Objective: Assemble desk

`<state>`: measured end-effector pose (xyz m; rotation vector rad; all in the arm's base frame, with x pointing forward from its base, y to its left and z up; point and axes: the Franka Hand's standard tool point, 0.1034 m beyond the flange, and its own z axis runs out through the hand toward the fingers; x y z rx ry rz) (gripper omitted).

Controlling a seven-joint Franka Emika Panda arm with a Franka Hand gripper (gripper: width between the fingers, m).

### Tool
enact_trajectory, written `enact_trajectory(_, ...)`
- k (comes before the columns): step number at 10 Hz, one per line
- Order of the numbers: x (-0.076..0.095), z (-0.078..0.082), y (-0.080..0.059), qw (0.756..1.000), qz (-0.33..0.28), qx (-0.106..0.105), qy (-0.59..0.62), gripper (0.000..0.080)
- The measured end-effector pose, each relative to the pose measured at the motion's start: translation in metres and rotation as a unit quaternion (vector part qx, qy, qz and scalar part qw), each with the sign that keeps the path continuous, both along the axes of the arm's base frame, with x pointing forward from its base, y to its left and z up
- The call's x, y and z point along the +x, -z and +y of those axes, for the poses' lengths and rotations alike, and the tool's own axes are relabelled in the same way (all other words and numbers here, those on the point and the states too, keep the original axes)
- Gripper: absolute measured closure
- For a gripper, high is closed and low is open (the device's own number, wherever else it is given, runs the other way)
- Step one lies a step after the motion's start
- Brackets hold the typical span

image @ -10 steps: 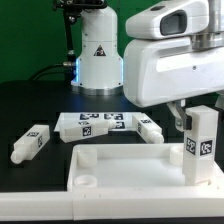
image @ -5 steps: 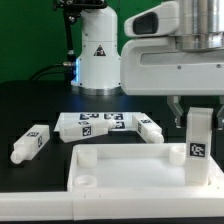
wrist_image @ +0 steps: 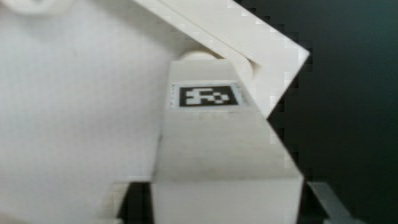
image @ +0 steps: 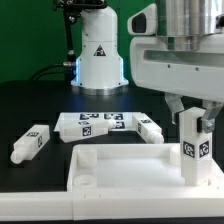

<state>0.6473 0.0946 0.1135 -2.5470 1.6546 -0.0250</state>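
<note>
The robot's white claw (image: 193, 112) is holding a white square plastic leg (image: 196, 150) by its top. The claw's two grey fingers (image: 172, 103) are pressing close on both sides of the leg, so the claw is narrow, with the leg filling the gap.

The leg is standing straight up in the corner of the big white plastic desk panel (image: 115, 149) on the exterior view's right. A small black-and-white square tag is showing on the leg's side.

The panel is lying flat on the black table (image: 40, 100), with its raised rim up. A round hole (image: 88, 183) is showing in its near corner on the exterior view's left.

A second white leg (image: 30, 142) is lying on the table, near the panel on the exterior view's left. A third leg (image: 150, 127) is lying just behind the panel, beside the marker board (image: 95, 122).

In the wrist view, the held leg (wrist_image: 214, 150) is reaching away from the claw (wrist_image: 222, 205) toward the white panel (wrist_image: 71, 90).
</note>
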Motion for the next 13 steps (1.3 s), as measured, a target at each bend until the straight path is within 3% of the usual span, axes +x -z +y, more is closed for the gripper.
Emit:
enact_trajectory(2,-0.010,0.010,0.001,0.980,-0.012,0.016,0.196,0.0512)
enact_trajectory(3,-0.010,0.010,0.001,0.984,-0.013,0.015,0.178,0.0512)
enact_trajectory(5,-0.013,0.015,0.000,0.999,-0.011,0.000,0.034,0.0500)
enact_trajectory(6,-0.012,0.019,-0.002,0.998,-0.012,-0.005,-0.056,0.0300)
enact_trajectory(7,-0.011,0.020,-0.001,0.990,-0.018,-0.010,-0.137,0.0300)
enact_trajectory(8,-0.011,0.020,-0.001,0.988,-0.019,-0.012,-0.152,0.0182)
enact_trajectory(10,-0.011,0.020,-0.001,0.973,-0.025,-0.018,-0.231,0.0160)
enact_trajectory(11,-0.011,0.019,0.000,0.958,-0.028,-0.024,-0.286,0.0151)
enact_trajectory(13,-0.008,0.016,0.001,0.890,-0.039,-0.038,-0.452,0.0151)
